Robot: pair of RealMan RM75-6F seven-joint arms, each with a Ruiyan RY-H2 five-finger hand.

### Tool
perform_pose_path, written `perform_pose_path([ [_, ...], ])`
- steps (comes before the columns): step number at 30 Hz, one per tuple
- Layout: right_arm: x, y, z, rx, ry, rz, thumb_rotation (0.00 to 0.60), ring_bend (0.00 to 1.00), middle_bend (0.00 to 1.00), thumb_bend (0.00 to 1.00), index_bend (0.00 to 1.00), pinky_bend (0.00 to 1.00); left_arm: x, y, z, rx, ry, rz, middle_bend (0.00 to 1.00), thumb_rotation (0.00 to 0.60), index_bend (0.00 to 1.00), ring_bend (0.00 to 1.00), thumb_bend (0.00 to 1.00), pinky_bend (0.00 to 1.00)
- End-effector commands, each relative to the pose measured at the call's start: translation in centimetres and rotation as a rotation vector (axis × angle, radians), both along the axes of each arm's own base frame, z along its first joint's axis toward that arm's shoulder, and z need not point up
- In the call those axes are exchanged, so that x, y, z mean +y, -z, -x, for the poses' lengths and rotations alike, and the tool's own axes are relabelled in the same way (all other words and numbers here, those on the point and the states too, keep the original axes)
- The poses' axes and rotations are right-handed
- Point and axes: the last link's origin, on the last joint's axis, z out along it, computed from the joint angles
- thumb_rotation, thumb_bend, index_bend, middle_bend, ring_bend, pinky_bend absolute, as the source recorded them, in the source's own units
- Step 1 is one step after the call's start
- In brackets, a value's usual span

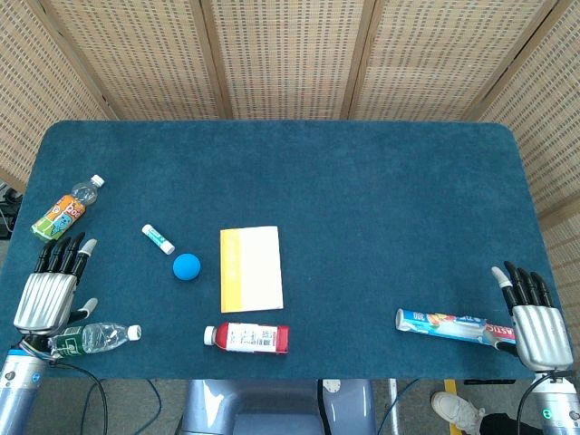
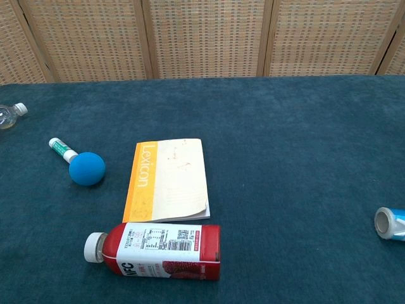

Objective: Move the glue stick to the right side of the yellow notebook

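Nothing of the task looks done yet: the glue stick [image 1: 158, 239] lies on the table [image 1: 381, 208] at about ten o'clock from the notebook [image 1: 251, 269], on its left side, untouched, with the ball [image 1: 186, 265] between the two and just beside the stick's lower end. The whole move is left: reach, grasp, carry across and set down at three o'clock of the notebook, where the cloth is bare.

The left hand [image 1: 53, 290] hovers at the table's seven o'clock corner, fingers straight and apart, holding nothing; the right hand [image 1: 531, 319] sits at five o'clock, likewise spread and empty (its fingers lie close to the tube [image 1: 449, 326], not around it).

The stick is a small white cylinder with a green band, smooth and likely to roll. The notebook is flat and thin, cream cover with a yellow spine strip. The ball is a matte blue sphere, and the table wears a napped teal cloth.
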Motion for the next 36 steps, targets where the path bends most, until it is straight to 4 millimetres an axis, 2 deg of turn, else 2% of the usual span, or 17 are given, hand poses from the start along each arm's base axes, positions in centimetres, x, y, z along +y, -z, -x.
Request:
perform_pose_path([
  [1,0.0,0.1,0.0,0.002,0.001,-0.002,0.600,0.00,0.00,0.00,0.06,0.00,1.8,-0.5,-0.2,0.019,0.048,0.037,0.00,0.600,0.00,0.00,0.23,0.00],
  [12,-0.3,0.3,0.3,0.011,0.019,-0.005,0.600,0.00,0.00,0.00,0.07,0.00,7.9,-0.5,0.2,0.052,0.089,0.179,0.00,0.600,0.02,0.00,0.26,0.00],
  [15,-0.4,0.4,0.5,0.013,0.025,-0.006,0.600,0.00,0.00,0.00,0.07,0.00,10.6,0.5,0.2,0.077,0.084,0.216,0.00,0.600,0.08,0.00,0.27,0.00],
  [19,-0.5,0.3,0.6,0.010,0.031,-0.002,0.600,0.00,0.00,0.00,0.07,0.00,12.5,1.9,0.1,0.144,0.092,0.256,0.00,0.600,0.12,0.00,0.28,0.00],
  [26,-0.7,0.1,0.8,0.004,0.036,0.002,0.600,0.00,0.00,0.00,0.07,0.00,14.4,4.2,-0.2,0.185,0.082,0.295,0.00,0.600,0.22,0.00,0.28,0.00],
  [36,-0.7,-0.1,0.8,-0.003,0.038,0.007,0.600,0.00,0.00,0.00,0.07,0.00,15.2,6.3,0.3,0.213,0.063,0.321,0.00,0.600,0.29,0.00,0.29,0.00],
])
